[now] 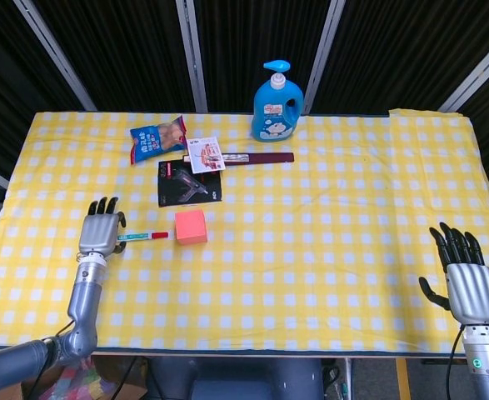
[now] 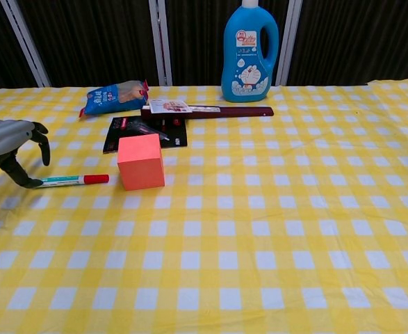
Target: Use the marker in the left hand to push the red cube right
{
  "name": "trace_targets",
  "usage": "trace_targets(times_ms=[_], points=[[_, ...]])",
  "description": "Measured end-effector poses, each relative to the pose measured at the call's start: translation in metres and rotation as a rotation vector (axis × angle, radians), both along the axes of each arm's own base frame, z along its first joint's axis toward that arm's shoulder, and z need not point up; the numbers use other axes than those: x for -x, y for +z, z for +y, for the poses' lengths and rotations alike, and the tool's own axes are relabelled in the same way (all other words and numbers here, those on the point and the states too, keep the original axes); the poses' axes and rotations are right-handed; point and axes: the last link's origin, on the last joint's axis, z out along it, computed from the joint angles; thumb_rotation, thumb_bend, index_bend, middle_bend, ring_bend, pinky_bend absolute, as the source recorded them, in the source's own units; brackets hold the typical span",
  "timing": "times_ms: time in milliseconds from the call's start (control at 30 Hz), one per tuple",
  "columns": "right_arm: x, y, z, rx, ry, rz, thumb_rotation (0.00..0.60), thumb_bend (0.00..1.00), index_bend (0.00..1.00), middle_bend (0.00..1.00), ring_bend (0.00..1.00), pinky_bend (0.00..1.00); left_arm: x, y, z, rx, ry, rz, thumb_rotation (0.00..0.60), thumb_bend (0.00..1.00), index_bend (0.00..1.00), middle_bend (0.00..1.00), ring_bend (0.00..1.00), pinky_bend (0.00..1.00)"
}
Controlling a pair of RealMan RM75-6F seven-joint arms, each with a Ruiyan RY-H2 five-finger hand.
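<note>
Marker [image 2: 73,181] slim, red-capped, pinched by left robot hand [image 1: 101,230]; red cube [image 2: 140,162] matte, boxy.

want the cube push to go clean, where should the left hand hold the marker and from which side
Grip the marker at its pale tail end, nearest the left hand, coming from the left. It lies flat with its red cap pointing at the red cube, so a rear hold leaves the tip free to push.
</note>
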Motion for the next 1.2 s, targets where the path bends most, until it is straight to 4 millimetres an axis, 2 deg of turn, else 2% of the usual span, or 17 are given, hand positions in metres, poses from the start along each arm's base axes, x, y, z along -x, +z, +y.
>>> trace_targets(times_ms=[267, 567, 800, 1067, 1200], points=[[0.000, 0.000, 0.000, -0.001, 0.000, -0.007, 0.600, 0.38, 0.00, 0.00, 0.00, 0.00, -0.002, -0.017, 0.005, 0.018, 0.016, -0.001, 0.600, 0.34, 0.45, 0.06, 0.00, 0.08], [0.000, 0.001, 0.000, 0.000, 0.001, -0.014, 0.600, 0.38, 0.00, 0.00, 0.00, 0.00, -0.005, -0.025, 0.007, 0.013, 0.016, -0.006, 0.600, 0.48, 0.54, 0.09, 0.00, 0.08], [-0.001, 0.001, 0.000, 0.001, 0.004, -0.015, 0.600, 0.38, 0.00, 0.00, 0.00, 0.00, -0.005, -0.021, 0.006, -0.003, 0.008, -0.014, 0.600, 0.51, 0.55, 0.09, 0.00, 0.08], [-0.001, 0.001, 0.000, 0.002, 0.005, -0.018, 0.600, 0.38, 0.00, 0.00, 0.00, 0.00, -0.003, -0.001, 0.007, -0.037, -0.013, -0.017, 0.600, 0.51, 0.55, 0.10, 0.00, 0.08], [-0.002, 0.001, 0.000, 0.003, 0.005, -0.020, 0.600, 0.38, 0.00, 0.00, 0.00, 0.00, -0.003, 0.002, 0.009, -0.035, -0.005, -0.020, 0.600, 0.51, 0.55, 0.10, 0.00, 0.08]])
